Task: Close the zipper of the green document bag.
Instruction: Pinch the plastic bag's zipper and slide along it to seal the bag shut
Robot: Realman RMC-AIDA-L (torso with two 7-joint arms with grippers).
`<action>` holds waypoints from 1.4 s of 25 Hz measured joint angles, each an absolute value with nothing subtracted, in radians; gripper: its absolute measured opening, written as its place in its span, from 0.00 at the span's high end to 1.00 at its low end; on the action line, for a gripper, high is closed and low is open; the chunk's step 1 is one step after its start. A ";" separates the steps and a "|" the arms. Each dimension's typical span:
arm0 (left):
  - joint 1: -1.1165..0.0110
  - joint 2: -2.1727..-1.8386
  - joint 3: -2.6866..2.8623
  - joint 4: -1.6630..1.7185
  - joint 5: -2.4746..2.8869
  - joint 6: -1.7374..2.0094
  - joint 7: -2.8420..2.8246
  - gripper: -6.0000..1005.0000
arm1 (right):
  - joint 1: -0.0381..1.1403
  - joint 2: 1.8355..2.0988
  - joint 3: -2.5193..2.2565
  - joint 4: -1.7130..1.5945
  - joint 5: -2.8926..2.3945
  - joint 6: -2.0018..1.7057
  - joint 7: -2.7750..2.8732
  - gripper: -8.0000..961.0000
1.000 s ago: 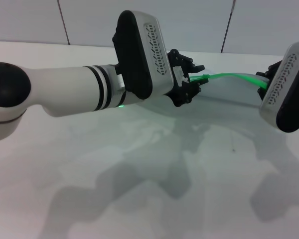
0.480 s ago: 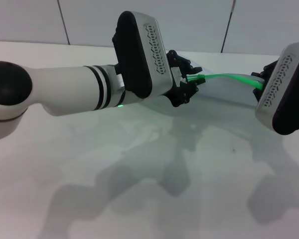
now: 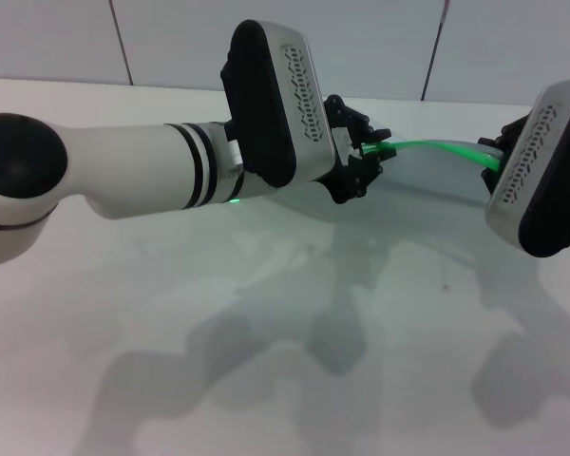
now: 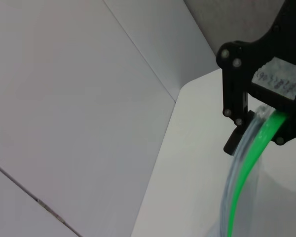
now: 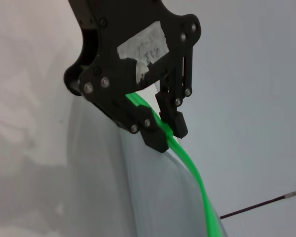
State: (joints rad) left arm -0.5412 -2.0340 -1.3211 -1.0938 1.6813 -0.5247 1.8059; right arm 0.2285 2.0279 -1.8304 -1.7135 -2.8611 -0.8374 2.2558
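I have the green document bag lifted off the tabletop, upper right of the head view. My left tool is clamped on the zipper, probably at the slider (too small to confirm). My right tool pinches the far end, with the strip bowing slack between the tools.
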 joint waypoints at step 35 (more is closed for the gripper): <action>-0.560 -2.034 -1.309 -1.047 1.681 -0.463 1.783 0.91 | 0.218 2.028 -1.835 -1.735 -2.864 -0.827 2.258 0.94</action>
